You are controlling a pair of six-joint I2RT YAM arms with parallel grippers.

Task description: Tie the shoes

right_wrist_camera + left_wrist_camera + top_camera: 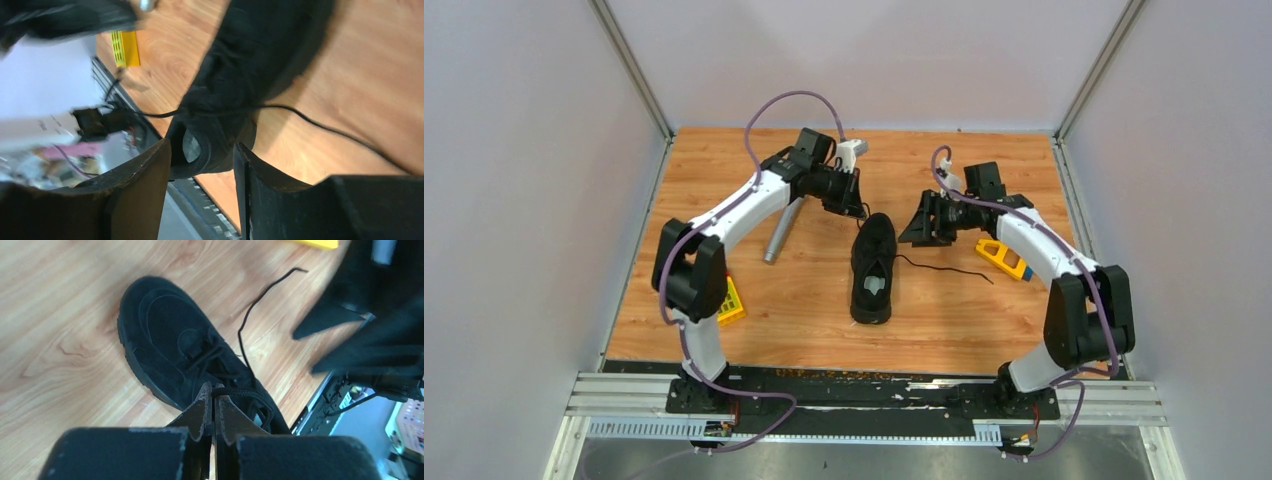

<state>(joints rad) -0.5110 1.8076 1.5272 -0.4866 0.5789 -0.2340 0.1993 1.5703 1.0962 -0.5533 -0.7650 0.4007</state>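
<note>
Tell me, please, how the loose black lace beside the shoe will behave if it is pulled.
The lace lies in a thin wavy line on the table, so it is probably floppy and light. It runs into the shoe, so a hard pull may drag the shoe.

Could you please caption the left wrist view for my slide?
Left pincer shut on a lace of the black sneaker on the wooden table.

A fixed camera above and behind the arm bases (699,385) looks down on the whole surface (774,300) with the black sneaker (873,268) at its centre, while wrist cameras peer past the left gripper (212,395) and right gripper (201,145), close over that sneaker, which all three views share.
</note>
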